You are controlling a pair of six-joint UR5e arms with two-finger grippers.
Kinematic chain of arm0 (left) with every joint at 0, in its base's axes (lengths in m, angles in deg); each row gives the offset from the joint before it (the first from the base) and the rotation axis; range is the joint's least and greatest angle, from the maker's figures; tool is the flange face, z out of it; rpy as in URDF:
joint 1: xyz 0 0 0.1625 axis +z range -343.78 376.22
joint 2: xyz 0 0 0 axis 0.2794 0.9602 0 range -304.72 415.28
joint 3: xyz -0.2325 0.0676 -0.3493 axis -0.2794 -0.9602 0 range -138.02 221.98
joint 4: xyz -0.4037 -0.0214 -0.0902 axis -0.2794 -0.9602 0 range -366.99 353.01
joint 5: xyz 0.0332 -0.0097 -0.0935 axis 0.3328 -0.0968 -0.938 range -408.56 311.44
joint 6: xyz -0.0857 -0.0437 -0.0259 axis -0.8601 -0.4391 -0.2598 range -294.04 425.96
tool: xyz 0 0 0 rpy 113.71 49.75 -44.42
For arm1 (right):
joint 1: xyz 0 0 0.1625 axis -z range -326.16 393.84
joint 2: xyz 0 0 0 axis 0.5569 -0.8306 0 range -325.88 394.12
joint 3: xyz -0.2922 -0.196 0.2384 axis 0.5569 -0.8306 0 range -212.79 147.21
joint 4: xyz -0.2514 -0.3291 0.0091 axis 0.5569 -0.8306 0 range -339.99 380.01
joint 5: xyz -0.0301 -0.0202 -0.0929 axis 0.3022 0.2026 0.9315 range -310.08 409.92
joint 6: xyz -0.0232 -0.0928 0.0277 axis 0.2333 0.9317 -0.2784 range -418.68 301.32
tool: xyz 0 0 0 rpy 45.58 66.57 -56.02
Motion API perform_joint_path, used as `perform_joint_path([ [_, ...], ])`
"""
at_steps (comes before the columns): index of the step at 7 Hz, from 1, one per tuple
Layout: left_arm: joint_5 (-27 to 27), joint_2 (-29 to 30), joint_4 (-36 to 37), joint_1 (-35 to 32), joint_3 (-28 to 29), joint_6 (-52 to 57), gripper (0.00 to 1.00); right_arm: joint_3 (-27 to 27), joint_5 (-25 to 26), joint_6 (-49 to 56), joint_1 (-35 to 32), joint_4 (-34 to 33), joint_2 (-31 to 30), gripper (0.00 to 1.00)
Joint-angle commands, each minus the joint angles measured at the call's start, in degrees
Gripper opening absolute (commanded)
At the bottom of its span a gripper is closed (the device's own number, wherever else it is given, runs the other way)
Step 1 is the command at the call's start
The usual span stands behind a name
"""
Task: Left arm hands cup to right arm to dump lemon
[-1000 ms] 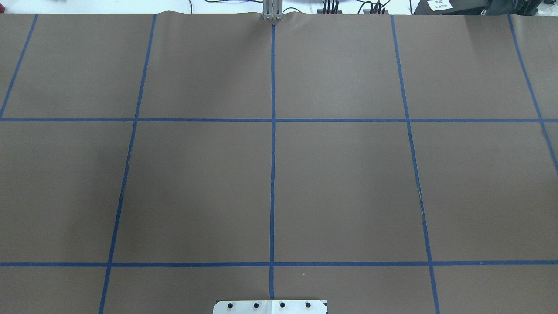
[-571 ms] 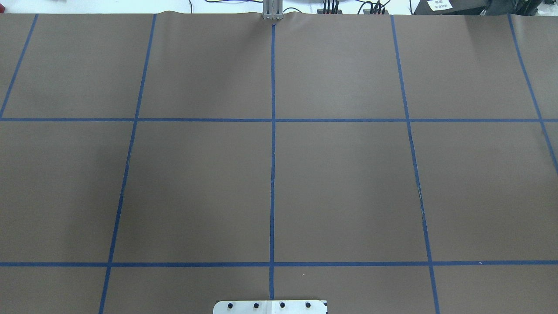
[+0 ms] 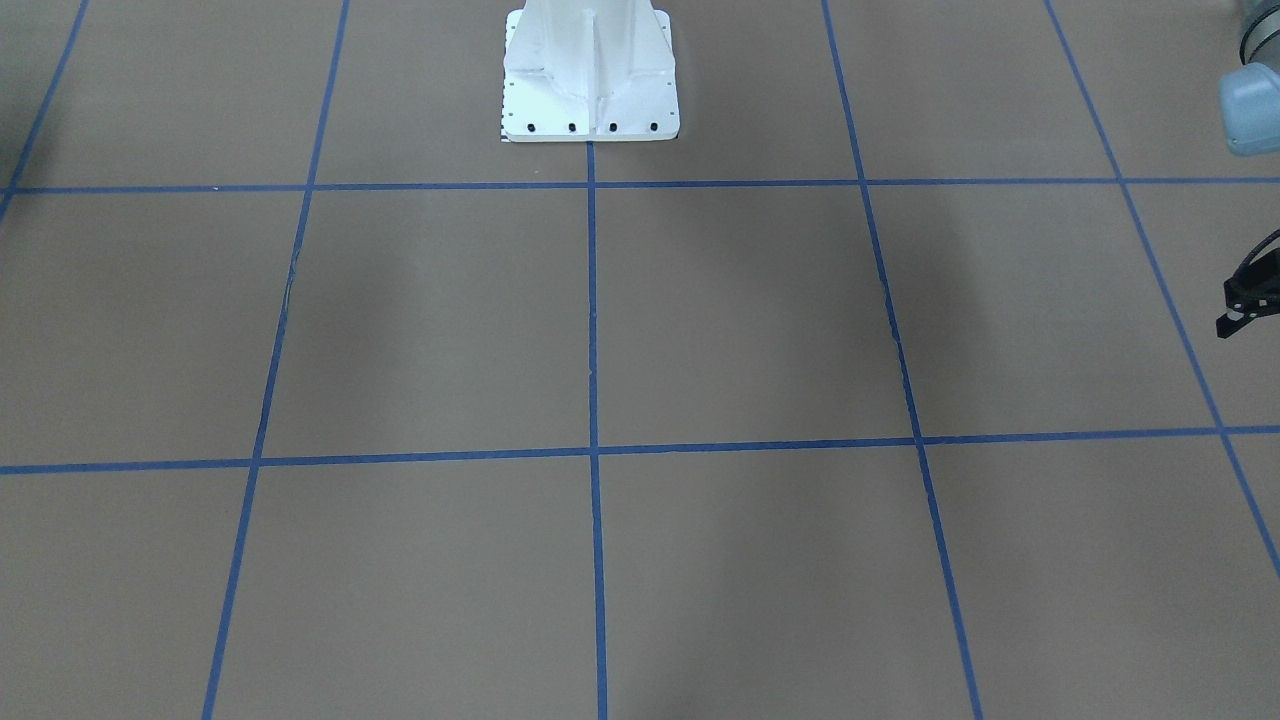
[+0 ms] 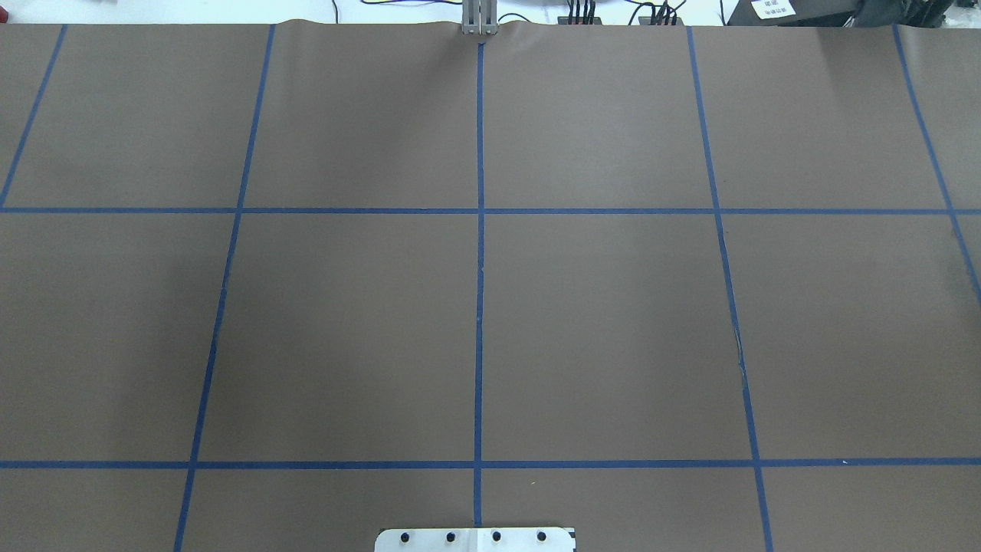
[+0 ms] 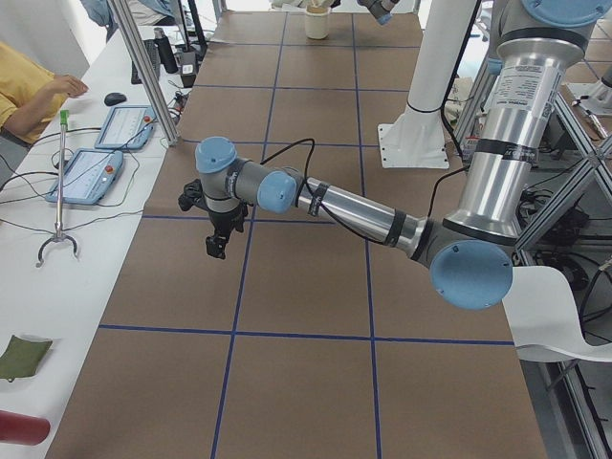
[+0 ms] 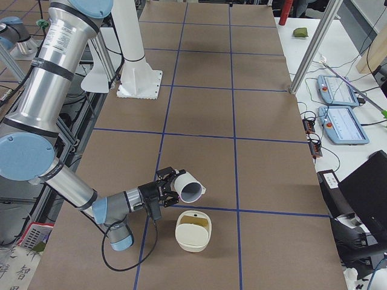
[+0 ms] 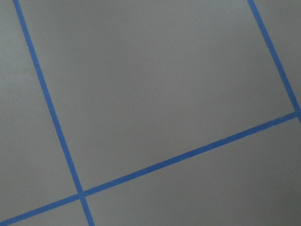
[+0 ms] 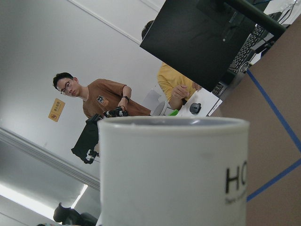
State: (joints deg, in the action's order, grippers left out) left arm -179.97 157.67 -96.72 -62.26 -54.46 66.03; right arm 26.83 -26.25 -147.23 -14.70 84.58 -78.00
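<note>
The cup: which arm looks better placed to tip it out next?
Right. The cup sits at the right gripper, tilted beside a cream tub; the left gripper hangs far down the table without it.

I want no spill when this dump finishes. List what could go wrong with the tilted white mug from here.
The white ceramic mug with black lettering hangs tilted in the right arm's gripper, its mouth seemingly nearer the edge of the cream tub than its middle; whatever tips out might land on the brown table. The mug is held between the fingers, but it might still slip onto the tub.
</note>
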Motion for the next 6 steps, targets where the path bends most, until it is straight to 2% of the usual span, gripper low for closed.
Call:
perform_joint_path([
  [1, -0.1, -0.4, -0.1, 0.0, -0.1, 0.0, 1.0, 0.0, -3.5, 14.1, 0.0, -2.4, -1.7, 0.0],
  [3, -0.1, -0.7, -0.3, 0.0, -0.1, 0.1, 1.0, -0.1, -4.1, 29.6, 0.0, -4.1, -2.8, 0.0],
  [6, -0.2, -0.8, -0.3, 0.0, 0.0, 0.2, 1.0, 0.0, -3.8, 41.6, 0.2, -5.2, -2.9, 0.0],
])
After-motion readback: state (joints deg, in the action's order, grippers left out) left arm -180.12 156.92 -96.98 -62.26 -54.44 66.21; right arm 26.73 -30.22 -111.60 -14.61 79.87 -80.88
